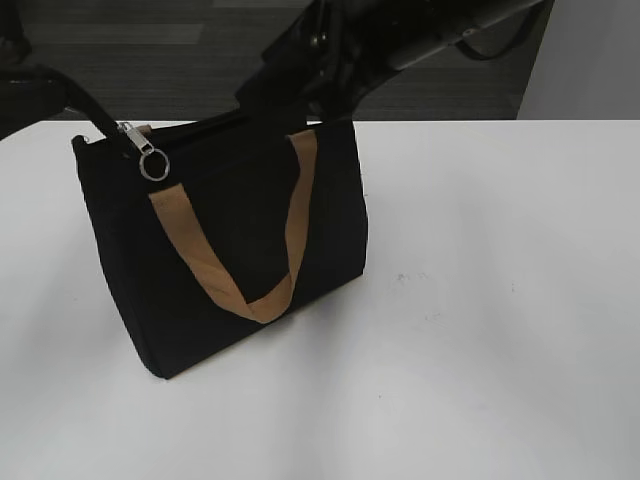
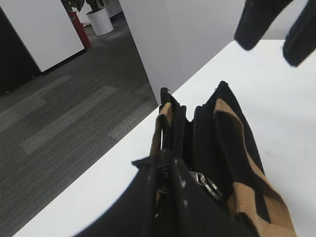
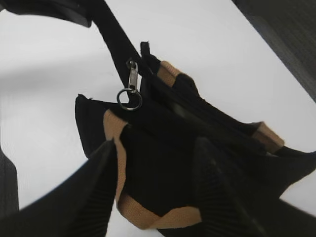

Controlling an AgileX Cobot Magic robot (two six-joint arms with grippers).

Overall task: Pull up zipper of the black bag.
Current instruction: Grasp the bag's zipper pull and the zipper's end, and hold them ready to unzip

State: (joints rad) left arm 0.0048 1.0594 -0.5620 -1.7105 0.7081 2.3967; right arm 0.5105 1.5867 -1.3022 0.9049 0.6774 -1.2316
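Note:
The black bag (image 1: 230, 250) stands on the white table, with a tan handle hanging down its front. The zipper (image 1: 150, 155), a silver slider with a ring, sits at the bag's top left corner; it also shows in the right wrist view (image 3: 131, 86) and the left wrist view (image 2: 207, 183). My left gripper (image 2: 165, 163) is shut on the bag's end fabric just beside the slider. My right gripper (image 3: 155, 163) is open, hovering over the bag's side and handle, touching nothing. The zip track along the top looks parted.
The white table (image 1: 480, 300) extends to the right and front of the bag. Its back edge meets grey carpet floor (image 2: 59, 123). The right arm (image 1: 350, 50) hangs above the bag's far right top.

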